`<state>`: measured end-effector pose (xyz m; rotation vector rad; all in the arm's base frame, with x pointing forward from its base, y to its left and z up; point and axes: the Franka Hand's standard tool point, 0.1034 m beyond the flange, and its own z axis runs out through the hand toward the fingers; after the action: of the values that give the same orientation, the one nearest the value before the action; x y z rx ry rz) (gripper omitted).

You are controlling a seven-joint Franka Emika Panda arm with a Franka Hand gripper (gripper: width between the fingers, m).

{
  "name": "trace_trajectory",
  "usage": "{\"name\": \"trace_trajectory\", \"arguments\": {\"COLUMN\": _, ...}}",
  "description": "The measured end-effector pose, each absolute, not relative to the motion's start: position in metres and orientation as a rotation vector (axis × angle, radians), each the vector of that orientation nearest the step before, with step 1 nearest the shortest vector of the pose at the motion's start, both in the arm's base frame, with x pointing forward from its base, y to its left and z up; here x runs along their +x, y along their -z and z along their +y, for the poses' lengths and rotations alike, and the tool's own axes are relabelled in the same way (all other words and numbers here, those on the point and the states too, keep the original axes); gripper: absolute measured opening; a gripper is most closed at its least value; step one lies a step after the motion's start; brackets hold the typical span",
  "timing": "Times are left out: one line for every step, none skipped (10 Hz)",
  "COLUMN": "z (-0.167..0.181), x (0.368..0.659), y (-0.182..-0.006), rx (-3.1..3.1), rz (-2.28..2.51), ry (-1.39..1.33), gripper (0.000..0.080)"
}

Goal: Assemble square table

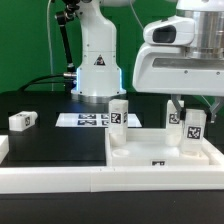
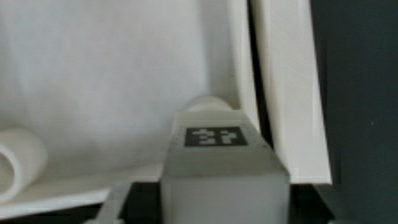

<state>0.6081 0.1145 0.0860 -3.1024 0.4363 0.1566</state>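
Bright, even light falls from above in the exterior view. The white square table top [image 1: 150, 147] and the front rail [image 1: 60, 180] are nearly blown out, so their edges are hard to separate, while the black desk [image 1: 50, 140] swallows detail. Shadows are short and soft. A blue glow shows beside the arm base [image 1: 95, 82]. The picture is coarse and blocky. The wrist view is dimmer, grey and blurred throughout. The leg [image 2: 217, 165] close to the lens is out of focus, and its marker tag [image 2: 217, 136] is smeared.
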Motion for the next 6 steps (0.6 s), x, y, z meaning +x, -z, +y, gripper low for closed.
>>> {"name": "trace_trajectory", "arguments": {"z": 0.1155, "x": 0.608, "y": -0.086, "rx": -3.087, "rz": 0.55, "ry": -0.145, "gripper": 0.0293}}
{"name": "trace_trajectory", "arguments": {"z": 0.117, "x": 0.6084, "y": -0.086, "rx": -3.062, "rz": 0.684, "ry": -0.139, "gripper": 0.0293}}
{"name": "trace_trajectory", "arguments": {"z": 0.1185, "x": 0.6083, "y": -0.0859, "rx": -3.035, "rz": 0.809, "ry": -0.137, "gripper": 0.0293}}
{"name": "trace_trajectory", "arguments": {"z": 0.1199, "x": 0.6081, "y": -0.086, "rx": -3.01, "rz": 0.903, "ry": -0.138, "gripper": 0.0293}}
{"name": "trace_trajectory", "arguments": {"z": 0.1219, "x": 0.6082, "y": -0.0857, "rx": -2.951, "rz": 1.074, "ry": -0.138, "gripper": 0.0293}}
{"name": "trace_trajectory", "arguments": {"z": 0.1225, "x": 0.6091, "y": -0.0855, "rx": -2.893, "rz": 1.209, "ry": -0.134, "gripper": 0.0293}}
